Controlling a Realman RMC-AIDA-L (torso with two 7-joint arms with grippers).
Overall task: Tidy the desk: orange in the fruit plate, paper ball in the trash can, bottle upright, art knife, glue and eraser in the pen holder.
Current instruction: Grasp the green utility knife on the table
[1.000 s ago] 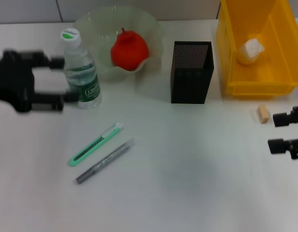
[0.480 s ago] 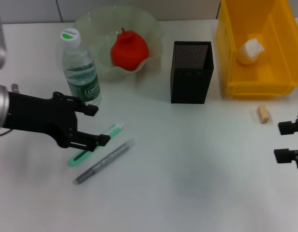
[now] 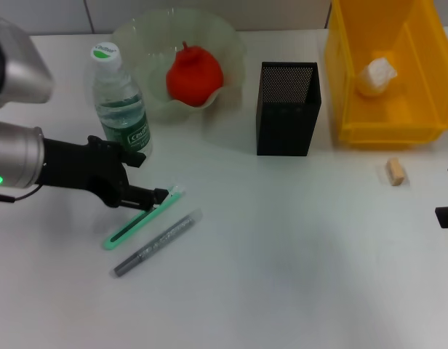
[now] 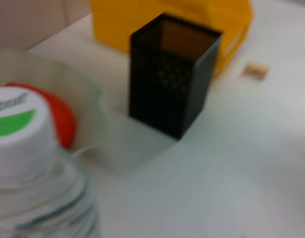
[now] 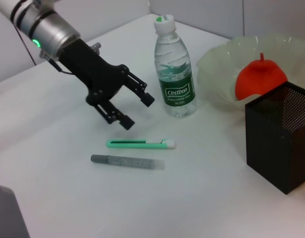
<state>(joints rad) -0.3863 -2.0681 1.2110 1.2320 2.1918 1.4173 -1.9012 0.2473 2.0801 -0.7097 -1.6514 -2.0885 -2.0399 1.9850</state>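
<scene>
The desk (image 3: 297,276) looks smooth, matt and white. The pen holder (image 3: 288,109) is black perforated mesh, seemingly metal. The bottle (image 3: 121,109) is clear glossy plastic with a white plastic cap and a printed label. The fruit plate (image 3: 151,43) is translucent, frosted-looking plastic with a wavy rim; the orange (image 3: 193,75) has a smooth sheen. The trash can (image 3: 420,94) is glossy yellow plastic holding a crumpled paper ball (image 3: 378,73). The left gripper (image 3: 148,177) is matt black, its arm brushed silver metal

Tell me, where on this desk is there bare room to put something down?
Bare patches: the near middle, between the pen and eraser, in front of the holder. Crowded: the left, where the left claw hangs open above the knife beside the bottle, and the back row, bowl to bin.
</scene>
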